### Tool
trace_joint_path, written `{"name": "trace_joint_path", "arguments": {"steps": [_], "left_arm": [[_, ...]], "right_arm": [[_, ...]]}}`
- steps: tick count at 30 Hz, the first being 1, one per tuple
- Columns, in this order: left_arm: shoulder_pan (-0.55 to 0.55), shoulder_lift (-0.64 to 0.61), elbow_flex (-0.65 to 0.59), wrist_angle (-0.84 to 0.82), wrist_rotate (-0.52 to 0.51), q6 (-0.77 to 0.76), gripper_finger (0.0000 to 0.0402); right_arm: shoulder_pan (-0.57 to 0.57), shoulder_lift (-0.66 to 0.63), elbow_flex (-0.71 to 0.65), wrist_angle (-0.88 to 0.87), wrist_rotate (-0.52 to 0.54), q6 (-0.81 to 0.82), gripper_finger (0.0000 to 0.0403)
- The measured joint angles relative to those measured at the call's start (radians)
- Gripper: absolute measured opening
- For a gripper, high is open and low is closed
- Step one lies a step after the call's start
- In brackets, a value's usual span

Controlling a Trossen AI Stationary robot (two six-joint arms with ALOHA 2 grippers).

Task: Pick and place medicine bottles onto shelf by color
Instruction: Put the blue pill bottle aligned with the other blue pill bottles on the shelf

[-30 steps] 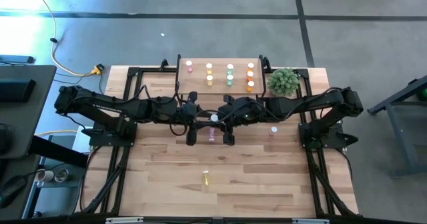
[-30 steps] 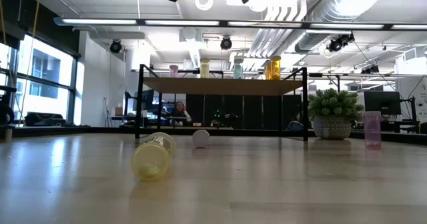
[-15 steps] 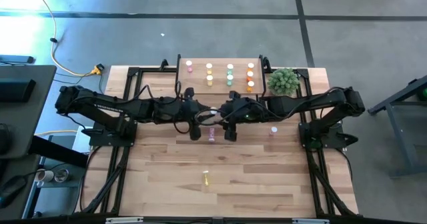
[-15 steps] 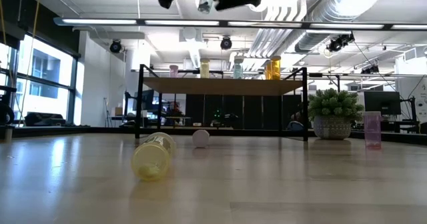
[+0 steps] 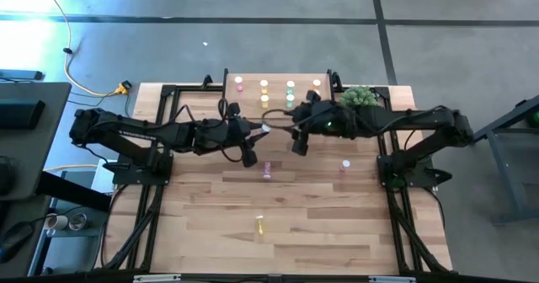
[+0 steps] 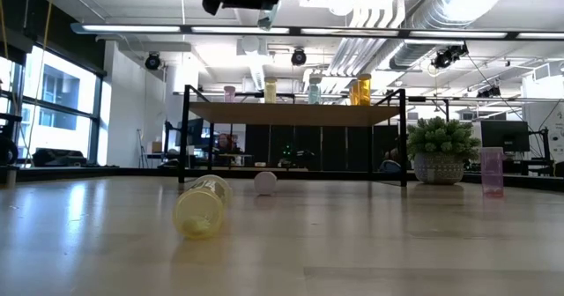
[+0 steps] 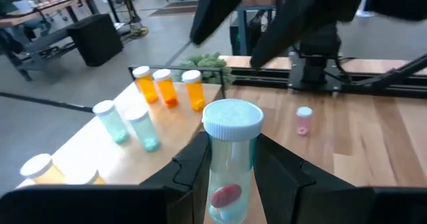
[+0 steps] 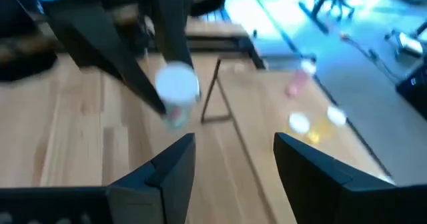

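My left gripper is shut on a pale green medicine bottle with a white cap, held in the air just short of the shelf's near edge. The shelf stands at the table's far side. On it stand pink, yellow, green and orange bottles in rows. My right gripper is open and holds nothing, a little to the right of the held bottle; its fingers point at it. My left gripper pinches the green bottle's body below the cap between its two fingers, one on each side. The fingers come slanting slightly downward, from the table's left. The bottle stands roughly upright, cap up, lifted clear of table and shelf.
A pink bottle lies on the table at mid-table and another pink one stands to the right. A yellow bottle lies nearer the front. A potted plant stands right of the shelf.
My right gripper has opened, let go of the green bottle and drawn back up and toward the table's far right. My left gripper keeps the bottle and has swung it toward the shelf.
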Motion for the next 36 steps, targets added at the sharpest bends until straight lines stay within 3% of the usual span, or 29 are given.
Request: {"name": "trace_joint_path", "arguments": {"steps": [8,16,22,26,36], "left_arm": [[0.075,0.0,0.001,0.003,0.02,0.018,0.0092],[0.124,-0.001,0.002,0.001,0.178,0.026,0.0092],[0.133,-0.001,0.002,0.0,0.28,0.03,0.0092],[0.132,-0.002,0.002,0.002,0.293,0.059,0.0092],[0.13,-0.002,0.002,0.042,0.294,0.086,0.0092]], "right_arm": [[-0.097,-0.015,0.0,0.153,-0.258,-0.117,0.0195],[-0.158,0.03,-0.002,0.235,-0.485,-0.187,0.0195],[-0.162,0.042,-0.002,0.235,-0.509,-0.255,0.0195],[-0.163,0.042,-0.002,0.214,-0.555,-0.267,0.0195],[-0.163,0.043,-0.002,0.172,-0.56,-0.241,0.0195]]}}
